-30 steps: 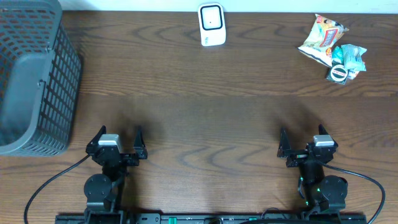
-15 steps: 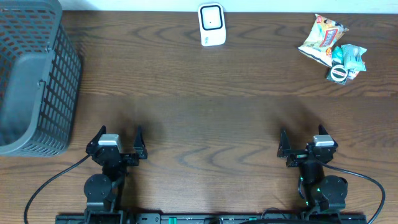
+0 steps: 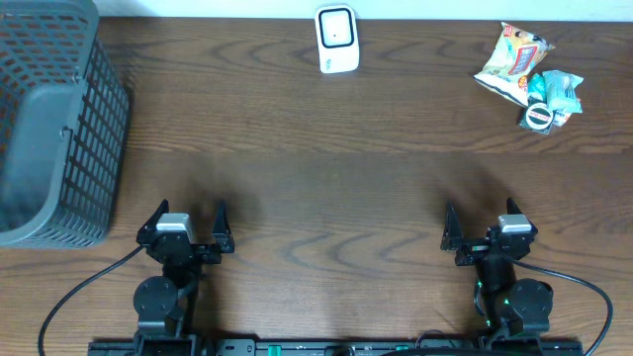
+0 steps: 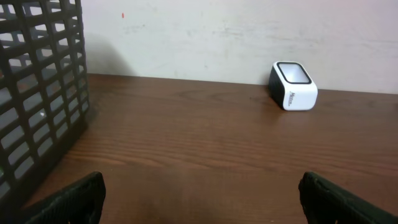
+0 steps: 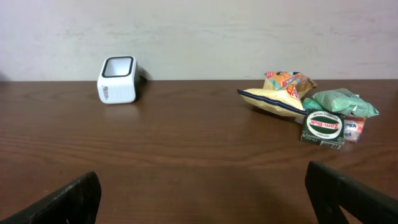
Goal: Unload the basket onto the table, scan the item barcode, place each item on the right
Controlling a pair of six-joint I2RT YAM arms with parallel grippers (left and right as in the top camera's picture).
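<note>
Chip packet (image 3: 510,61), teal pouch (image 3: 562,89) and green Zam-Buk tin (image 3: 539,116), the items to scan, lie in one huddle that neither arm touches. The left gripper (image 3: 189,212) sits at the near table edge with its fingers (image 4: 74,198) spread wide and nothing between them. The right gripper (image 3: 480,212) sits the same way, fingers (image 5: 351,193) wide apart and bare. Both point across the wooden table (image 3: 316,178) toward the white barcode scanner (image 3: 336,40), which stands at the far edge by the wall with its dark window tilted upward. The left gripper is well nearer than the scanner and off to its left, and the right gripper is well nearer and off to its right. The items lie well to the right of the scanner, along the same far edge. There the pouch touches the chip packet, and the tin stands on edge just in front of the pouch. Far to the left of the scanner, at the table's corner, stands a dark grey mesh basket (image 3: 99,148).
</note>
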